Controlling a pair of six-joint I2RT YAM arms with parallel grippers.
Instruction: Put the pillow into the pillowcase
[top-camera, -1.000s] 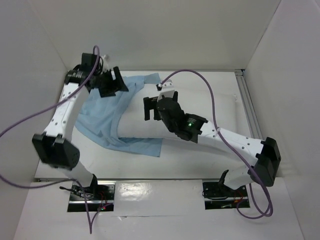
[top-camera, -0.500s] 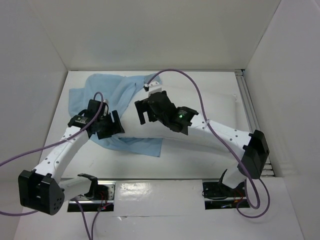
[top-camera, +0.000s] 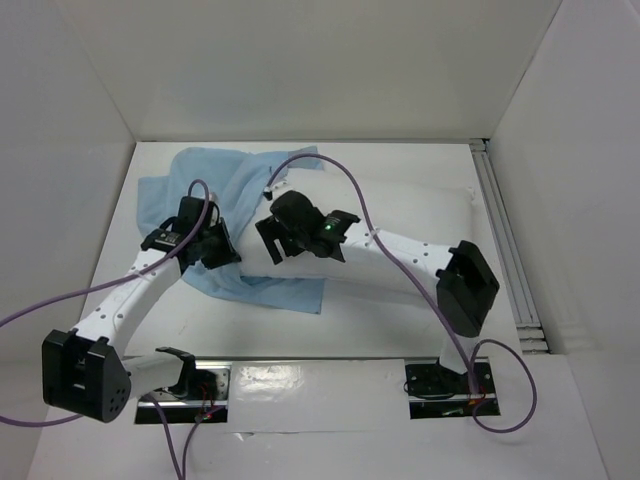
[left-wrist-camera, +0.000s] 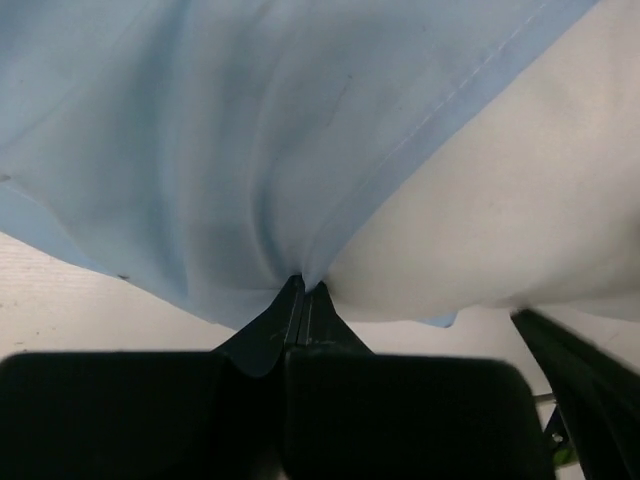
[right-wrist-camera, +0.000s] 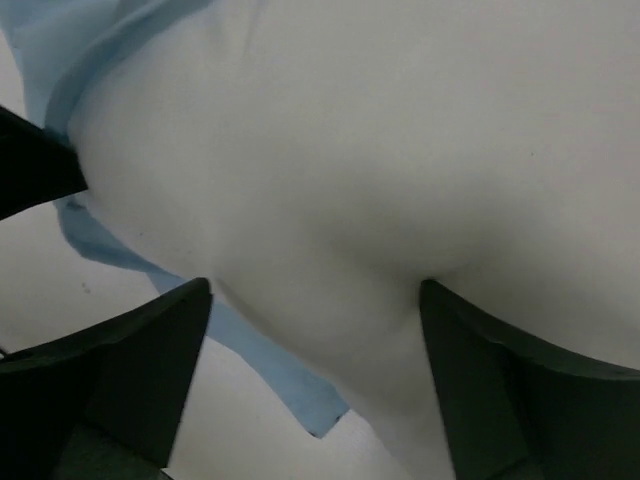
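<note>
— Starting at the left: left tool (top-camera: 216, 246) is pinched shut on a fold of the light blue pillowcase (top-camera: 165, 195). The wrist view agrees: fingertips (left-wrist-camera: 292, 305) meet with the cloth caught between them, right beside the hem.
— Pillowcase position?
— Crumpled on the left half of the bench (top-camera: 380, 320), bunched toward the back left corner, one flap lying forward.
— And the pillow?
— White pillow (top-camera: 400, 200) lies across the middle and right. Blue cloth shows over and under its left end. How far inside it sits, cannot tell.
— Right tool?
— Right tool (top-camera: 268, 238) is at that left end, jaws spread wide, a bulge of pillow between them. Whether they squeeze it, cannot tell.
</note>
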